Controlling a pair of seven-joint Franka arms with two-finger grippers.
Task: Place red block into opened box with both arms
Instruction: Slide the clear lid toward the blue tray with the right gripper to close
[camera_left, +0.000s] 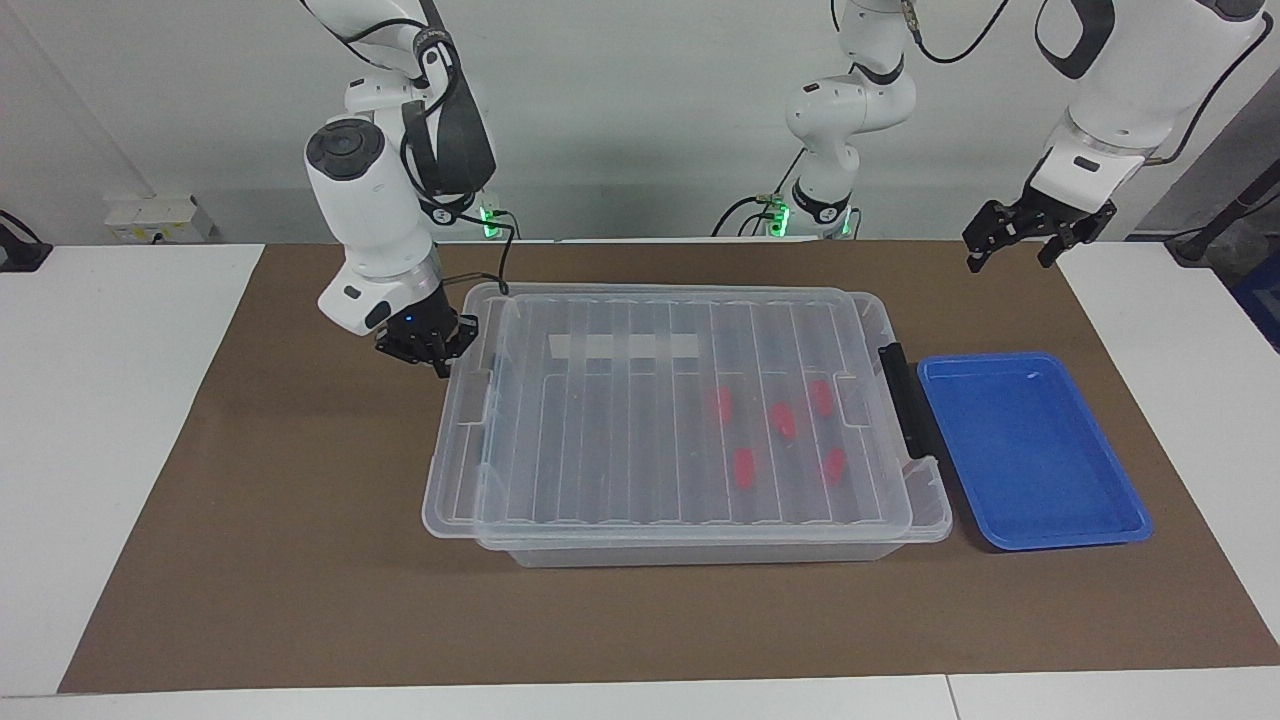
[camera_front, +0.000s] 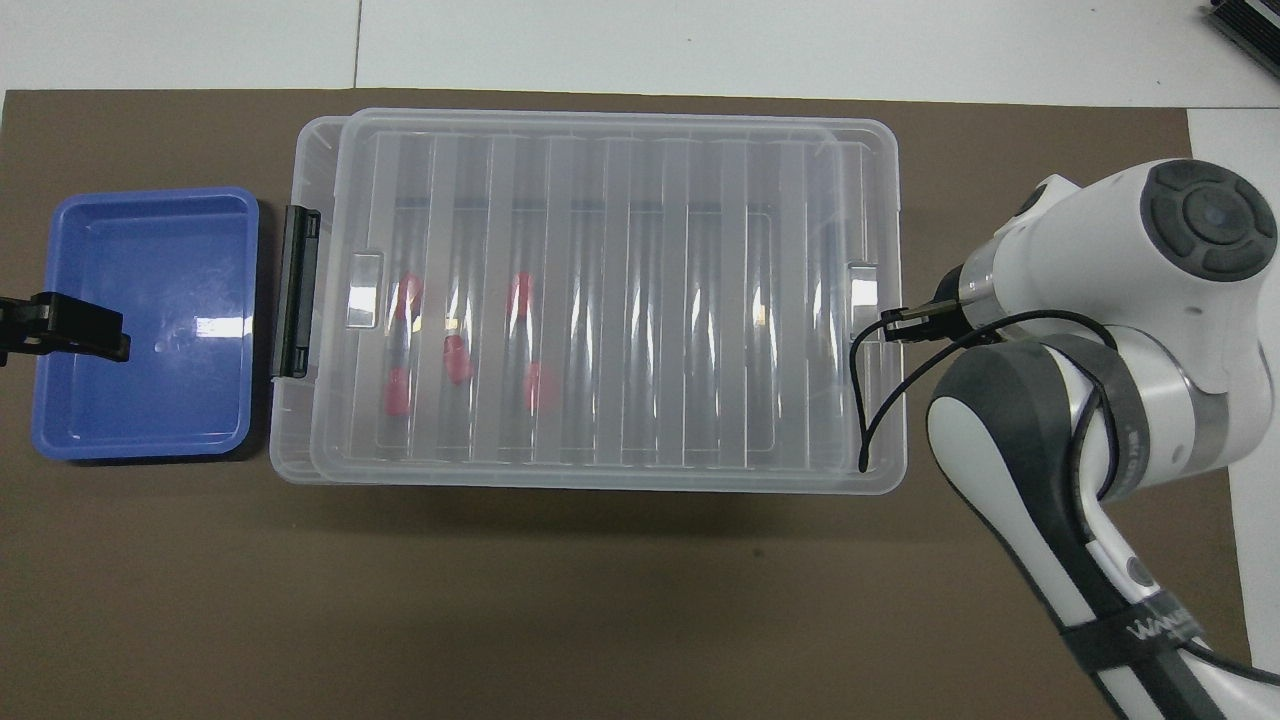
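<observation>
The red blocks (camera_left: 780, 421) under the lid (camera_left: 660, 410), well away from the right end effector (camera_left: 440, 352), show only as pink smears through the ribbed plastic, their shapes lost. Whether that end effector touches the lid's edge I cannot tell. In the overhead view the left end effector (camera_front: 70, 330) over the blue tray (camera_front: 150, 215) is cut off at the frame's edge, and the right arm runs out at the bottom corner

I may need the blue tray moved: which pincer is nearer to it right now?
The left pincer. It hangs open in the air near the blue tray, at the left arm's end of the table. The right pincer is shut at the lid's edge, at the box's right-arm end.
</observation>
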